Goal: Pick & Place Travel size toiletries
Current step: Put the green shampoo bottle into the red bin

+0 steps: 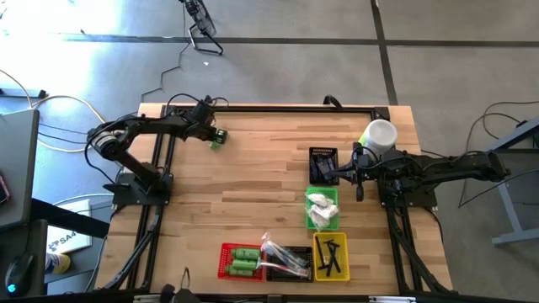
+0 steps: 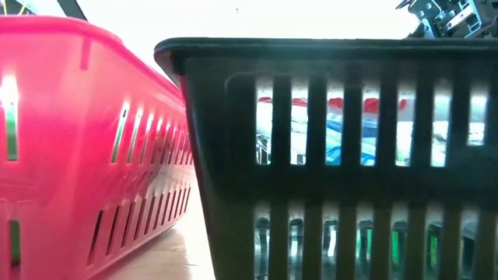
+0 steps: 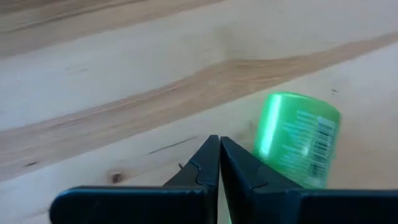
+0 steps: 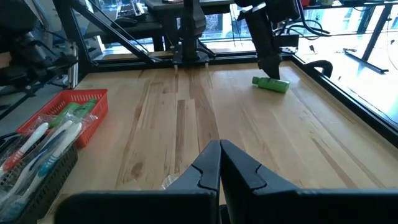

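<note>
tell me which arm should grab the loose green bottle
Left, likely. The left claw sits shut right beside the green bottle, while the right claw waits across the table by the baskets.

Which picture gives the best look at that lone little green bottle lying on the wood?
The left wrist view: the small green plastic bottle shows up close, label readable. The high view and right wrist view show it small and far; the low view misses it.
</note>
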{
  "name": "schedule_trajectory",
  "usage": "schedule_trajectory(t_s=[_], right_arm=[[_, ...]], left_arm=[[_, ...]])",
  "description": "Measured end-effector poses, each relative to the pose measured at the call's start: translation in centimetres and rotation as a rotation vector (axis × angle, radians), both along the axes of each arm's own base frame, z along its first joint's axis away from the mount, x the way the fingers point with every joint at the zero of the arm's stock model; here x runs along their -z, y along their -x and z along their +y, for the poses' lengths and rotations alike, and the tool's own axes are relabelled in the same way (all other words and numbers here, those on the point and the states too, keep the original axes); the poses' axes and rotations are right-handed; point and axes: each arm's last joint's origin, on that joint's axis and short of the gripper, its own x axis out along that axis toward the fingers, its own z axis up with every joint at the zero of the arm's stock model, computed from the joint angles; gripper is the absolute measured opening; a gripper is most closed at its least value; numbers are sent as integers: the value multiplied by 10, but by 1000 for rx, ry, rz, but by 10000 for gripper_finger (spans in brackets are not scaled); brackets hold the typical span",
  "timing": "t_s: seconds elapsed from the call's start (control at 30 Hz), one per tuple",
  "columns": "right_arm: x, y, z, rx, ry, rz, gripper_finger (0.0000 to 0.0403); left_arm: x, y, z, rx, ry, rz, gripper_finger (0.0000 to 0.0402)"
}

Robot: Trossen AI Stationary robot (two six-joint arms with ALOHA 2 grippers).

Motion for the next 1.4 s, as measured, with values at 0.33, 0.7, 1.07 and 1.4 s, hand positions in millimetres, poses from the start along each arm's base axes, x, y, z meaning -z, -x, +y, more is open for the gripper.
schedule_trajectory(t_s=[0.33,0.7,1.07,1.4], right_arm=[[0,0,0,0,0,4,2],[1,0,0,0,-2,6,2],[0,0,0,0,-4,5,2],[0,0,0,0,-4,6,2]], left_arm=[[2,-25,-24,125,25,-11,10],[1,-48,-50,182,15,-40,10],[0,-58,-61,176,-38,-32,10],[-1,-46,-42,68,-70,-13,10]])
